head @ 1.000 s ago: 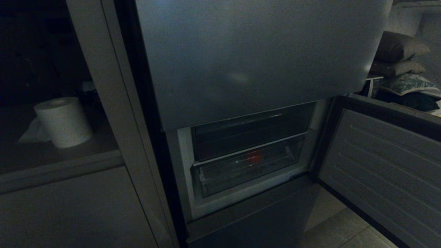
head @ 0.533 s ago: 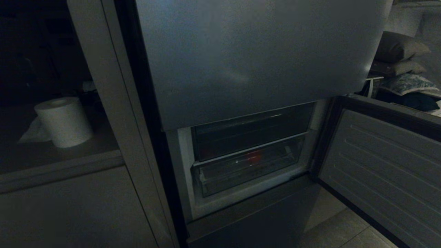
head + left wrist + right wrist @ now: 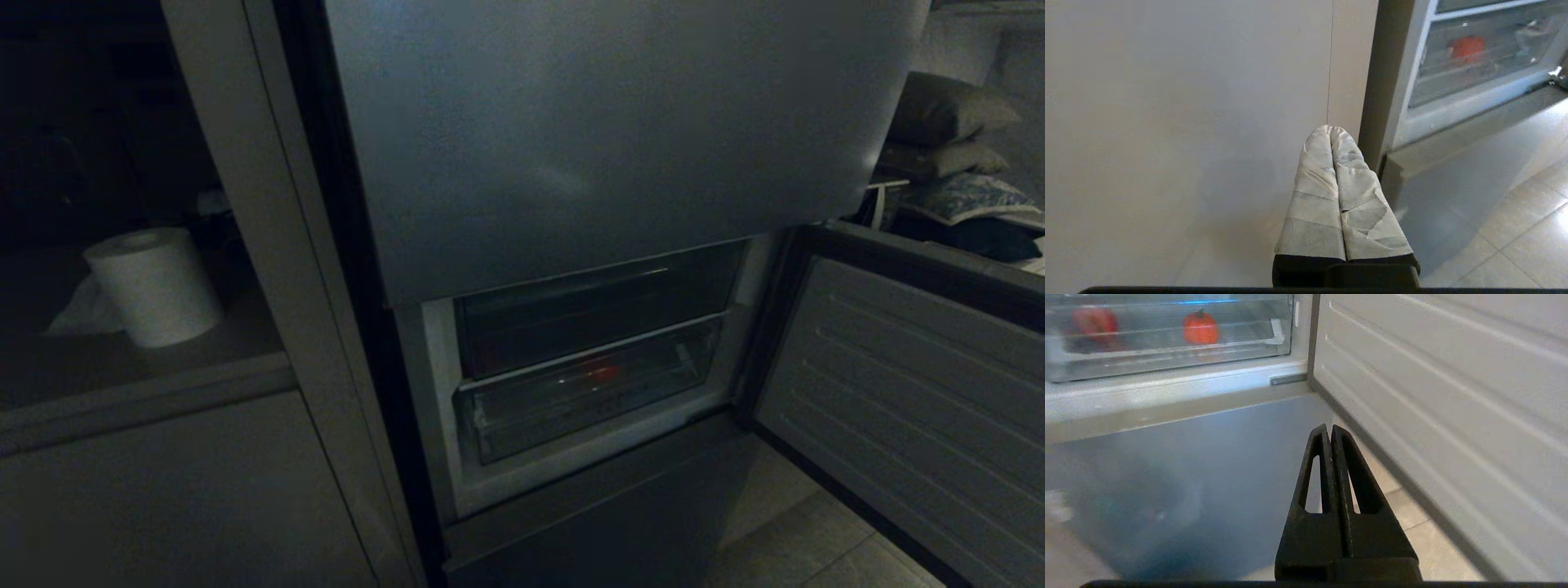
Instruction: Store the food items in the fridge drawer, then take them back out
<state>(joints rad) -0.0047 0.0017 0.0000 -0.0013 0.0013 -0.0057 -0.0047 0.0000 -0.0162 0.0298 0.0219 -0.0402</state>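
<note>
The fridge drawer (image 3: 531, 416) is pushed in, in the open middle section of the fridge, under a flat shelf. A red food item (image 3: 602, 373) shows dimly through its clear front. In the right wrist view a round red-orange food item (image 3: 1200, 328) and a second red one (image 3: 1094, 320) lie inside the drawer (image 3: 1167, 361). My right gripper (image 3: 1328, 428) is shut and empty, low in front of the fridge, well short of the drawer. My left gripper (image 3: 1329, 128), with taped fingers, is shut and empty beside a cabinet panel, with the drawer (image 3: 1474, 77) far off. Neither arm shows in the head view.
The middle fridge door (image 3: 914, 408) stands swung open at the right. The closed upper door (image 3: 612, 139) hangs above the drawer and a closed lower door (image 3: 1188, 477) below it. A paper roll (image 3: 155, 286) stands in the niche at the left. Pillows (image 3: 947, 114) are at the far right, above the tiled floor (image 3: 816, 547).
</note>
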